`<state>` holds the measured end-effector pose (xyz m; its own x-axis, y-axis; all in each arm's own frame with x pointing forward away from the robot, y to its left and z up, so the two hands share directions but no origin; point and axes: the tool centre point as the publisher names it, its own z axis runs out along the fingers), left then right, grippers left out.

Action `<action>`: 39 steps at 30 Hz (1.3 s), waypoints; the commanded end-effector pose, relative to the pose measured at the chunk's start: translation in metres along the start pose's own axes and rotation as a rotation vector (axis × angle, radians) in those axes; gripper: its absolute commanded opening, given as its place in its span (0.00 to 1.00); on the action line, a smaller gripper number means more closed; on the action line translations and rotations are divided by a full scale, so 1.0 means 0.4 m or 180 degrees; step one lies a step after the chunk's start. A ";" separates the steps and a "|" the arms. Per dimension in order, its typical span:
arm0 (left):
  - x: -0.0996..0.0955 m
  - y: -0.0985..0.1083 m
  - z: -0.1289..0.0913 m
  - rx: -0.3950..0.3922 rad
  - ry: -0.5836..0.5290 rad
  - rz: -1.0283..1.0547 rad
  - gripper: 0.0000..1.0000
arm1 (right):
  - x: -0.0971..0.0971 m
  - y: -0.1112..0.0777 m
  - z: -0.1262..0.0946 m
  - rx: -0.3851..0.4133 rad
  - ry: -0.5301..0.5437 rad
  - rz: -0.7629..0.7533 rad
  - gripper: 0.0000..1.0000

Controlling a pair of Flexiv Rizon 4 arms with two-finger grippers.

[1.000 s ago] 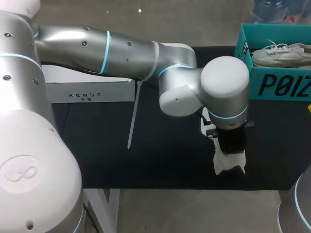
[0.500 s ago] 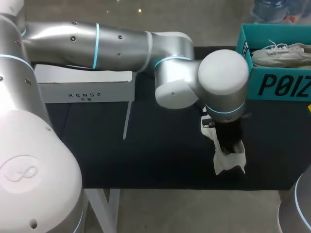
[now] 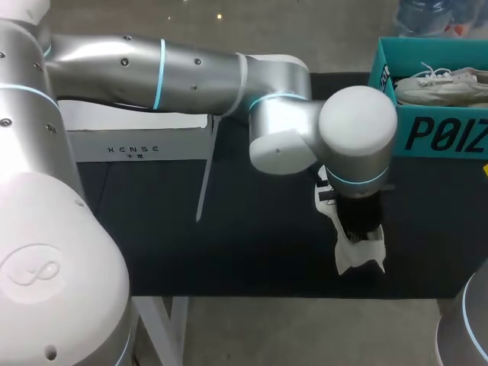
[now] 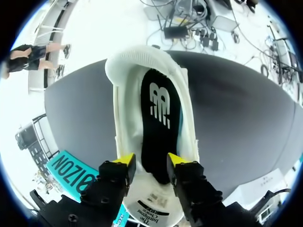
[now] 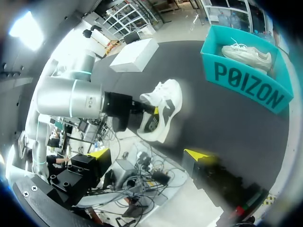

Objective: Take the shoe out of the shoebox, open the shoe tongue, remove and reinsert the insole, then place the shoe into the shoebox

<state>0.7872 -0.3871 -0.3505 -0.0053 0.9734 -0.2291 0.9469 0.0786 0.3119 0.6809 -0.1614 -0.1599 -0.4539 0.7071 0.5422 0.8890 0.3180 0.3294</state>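
- The right gripper [image 5: 147, 153] is hanging nearest the camera, well apart from the teal shoebox [image 3: 438, 133] on its near side; its yellow-tipped fingers are standing wide apart with nothing between them
- A white shoe [image 3: 358, 255] is lying out on the black table [image 3: 252, 244], in front of the shoebox and apart from it; the black insole [image 4: 158, 123] is sitting inside the shoe
- The left gripper [image 4: 149, 160] is hovering over the shoe's mouth, fingers parted and clasping nothing; the insole's end is showing between the tips, the labelled tongue [image 4: 151, 208] beneath them
- A white box [image 3: 141, 141] is resting far across the table from the shoebox
- A second white shoe [image 3: 438, 85] is lying inside the shoebox
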 end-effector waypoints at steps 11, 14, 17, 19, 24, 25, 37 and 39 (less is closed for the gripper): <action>-0.007 -0.024 -0.015 0.0022 -0.0123 0.0007 1.00 | 0.000 0.000 0.000 0.0005 -0.0003 0.0004 1.00; -0.022 -0.013 -0.041 -0.0012 -0.0169 0.0014 1.00 | 0.000 0.000 0.000 0.0005 -0.0003 0.0004 1.00; -0.038 -0.002 -0.074 -0.0038 -0.0215 0.0009 1.00 | 0.000 0.000 0.000 0.0005 -0.0003 0.0004 1.00; -0.048 0.004 -0.097 -0.0059 -0.0263 -0.0004 1.00 | 0.000 0.000 0.000 0.0005 -0.0003 0.0004 1.00; -0.072 0.020 -0.152 -0.0091 -0.0335 -0.0026 1.00 | 0.000 0.000 0.000 0.0005 -0.0003 0.0004 1.00; -0.078 0.022 -0.162 -0.0100 -0.0353 -0.0026 1.00 | 0.000 0.000 0.000 0.0005 -0.0003 0.0004 1.00; -0.074 0.101 -0.251 -0.0247 -0.0457 -0.0123 0.00 | 0.000 0.000 0.000 0.0005 -0.0003 0.0004 1.00; -0.063 0.123 -0.251 -0.0307 -0.0411 -0.0136 0.00 | 0.000 0.000 0.000 0.0005 -0.0003 0.0004 1.00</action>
<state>0.7971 -0.3960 -0.2444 0.0050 0.9345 -0.3559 0.9115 0.1421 0.3859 0.6809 -0.1614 -0.1599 -0.4539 0.7071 0.5422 0.8890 0.3181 0.3294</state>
